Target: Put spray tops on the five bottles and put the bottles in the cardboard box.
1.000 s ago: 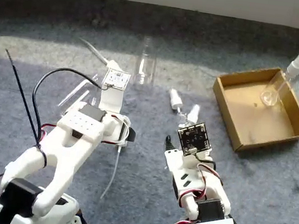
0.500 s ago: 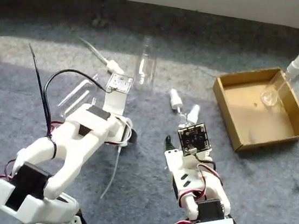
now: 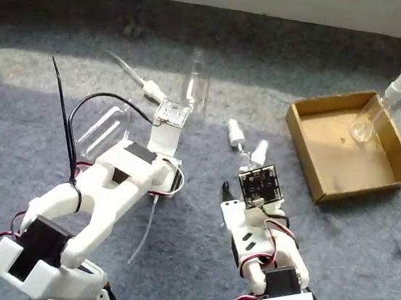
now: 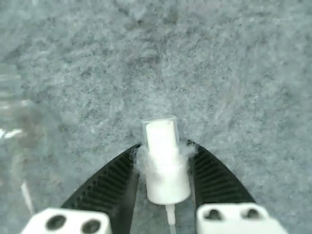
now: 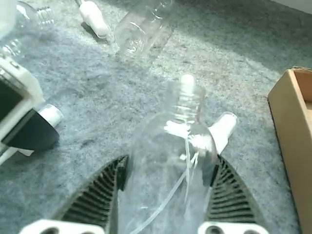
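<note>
My left gripper (image 4: 164, 147) is shut on a white spray top (image 4: 163, 163) whose thin dip tube (image 3: 150, 217) trails back beneath the arm. It is down at the grey carpet, near a clear bottle (image 3: 195, 83). My right gripper (image 5: 170, 163) is shut on a clear, uncapped bottle (image 5: 183, 141) with its neck pointing away from the arm. A loose spray top (image 5: 224, 127) lies just behind that bottle. The cardboard box (image 3: 329, 177) at the right holds one bottle (image 3: 364, 126) fitted with a spray top.
Another clear bottle (image 3: 104, 127) lies left of the left arm. A spray top with a tube (image 3: 150, 85) lies near it, and a further spray top (image 3: 235, 132) lies ahead of the right arm. A black cable loops over the left arm (image 3: 108, 190).
The left arm has come down and shut its gripper on the spray top. The right arm and its bottle have not moved.
</note>
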